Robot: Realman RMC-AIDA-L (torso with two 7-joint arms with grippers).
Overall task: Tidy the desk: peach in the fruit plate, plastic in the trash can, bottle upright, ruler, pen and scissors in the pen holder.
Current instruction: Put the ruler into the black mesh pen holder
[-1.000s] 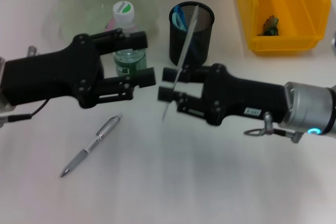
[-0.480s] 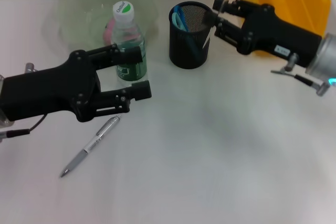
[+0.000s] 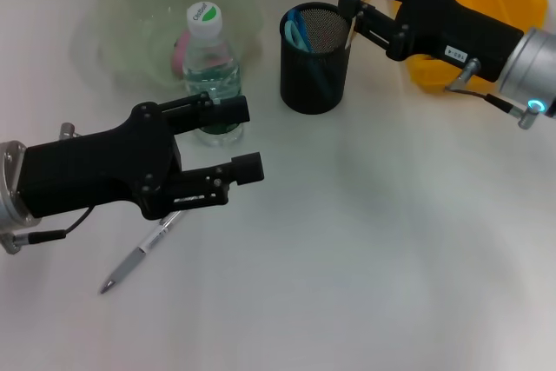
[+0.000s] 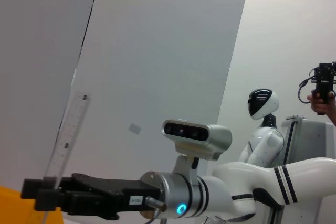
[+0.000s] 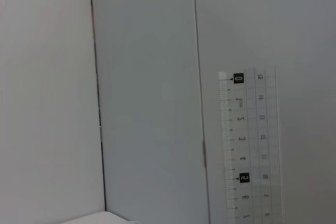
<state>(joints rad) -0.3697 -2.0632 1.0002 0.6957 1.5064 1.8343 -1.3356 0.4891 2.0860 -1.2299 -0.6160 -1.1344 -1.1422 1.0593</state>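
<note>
Carrying the ruler [image 3: 358, 13] to the pen holder [image 3: 316, 58], with the pen [image 3: 143, 252] not yet collected.

Most of the tidying looks done, judging by how things lie: the bottle [image 3: 209, 71] stands upright just beyond the left gripper [image 3: 245, 138], a pink fruit, probably the peach [image 3: 180, 52], sits in the fruit plate [image 3: 113, 6] behind it, something blue that may be the scissors [image 3: 297, 30] rests inside the holder, and a scrap lies in the yellow trash can [image 3: 415, 62] behind the right gripper [image 3: 355, 13]. That right gripper is clenched on the clear ruler, which stands upright between its jaws, its lower end beside the holder's rim and not yet inside. The left gripper's jaws are spread and hold nothing; the pen lies on the desk [image 3: 365, 258] just beneath and on the near side of them. Ruler and pen remain.
</note>
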